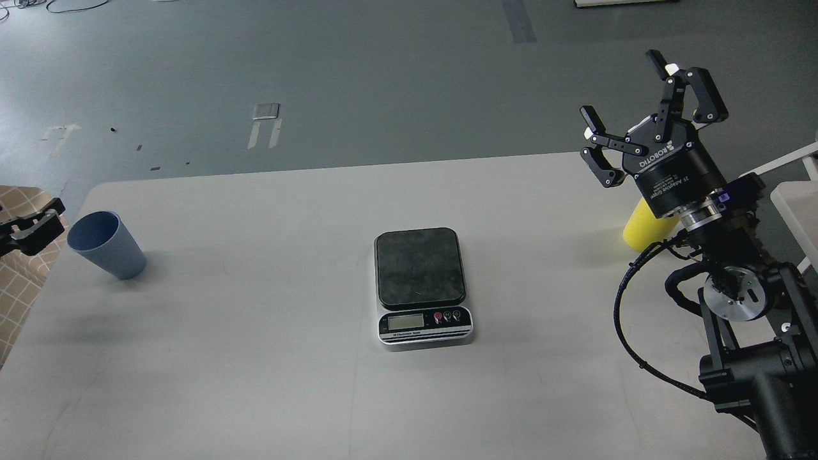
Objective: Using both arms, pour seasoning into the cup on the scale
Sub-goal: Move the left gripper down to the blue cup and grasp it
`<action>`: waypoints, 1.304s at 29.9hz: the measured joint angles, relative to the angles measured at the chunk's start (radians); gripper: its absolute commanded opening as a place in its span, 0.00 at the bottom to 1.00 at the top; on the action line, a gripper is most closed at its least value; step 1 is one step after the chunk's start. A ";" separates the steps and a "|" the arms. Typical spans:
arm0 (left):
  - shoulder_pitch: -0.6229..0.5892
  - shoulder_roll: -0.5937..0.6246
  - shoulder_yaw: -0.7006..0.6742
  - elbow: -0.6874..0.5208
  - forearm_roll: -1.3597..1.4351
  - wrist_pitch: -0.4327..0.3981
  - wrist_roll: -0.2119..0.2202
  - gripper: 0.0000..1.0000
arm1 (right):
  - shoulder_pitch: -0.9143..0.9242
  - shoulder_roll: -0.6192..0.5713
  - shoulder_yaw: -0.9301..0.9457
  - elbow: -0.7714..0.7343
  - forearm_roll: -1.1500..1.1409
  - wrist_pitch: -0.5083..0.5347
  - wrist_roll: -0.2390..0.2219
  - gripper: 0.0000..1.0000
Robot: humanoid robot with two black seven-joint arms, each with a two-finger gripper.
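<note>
The light blue cup (106, 245) stands upright near the table's left edge. The scale (420, 285) sits mid-table with its dark platform bare and its display toward me. The yellow seasoning bottle (640, 228) stands at the right, mostly hidden behind my right gripper (647, 119), which is open, empty and held above it. Only the fingertips of my left gripper (33, 225) show at the left edge, just left of the cup and apart from it.
The grey table (268, 370) carries only these things. A checked cloth (19, 281) hangs at the left edge. A white frame (789, 191) stands at the far right beside my right arm and its looping cable (629, 345).
</note>
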 measured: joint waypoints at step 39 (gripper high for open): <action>-0.037 -0.155 0.010 0.170 -0.004 -0.135 0.000 0.70 | -0.003 0.000 0.002 0.001 0.004 0.000 0.000 1.00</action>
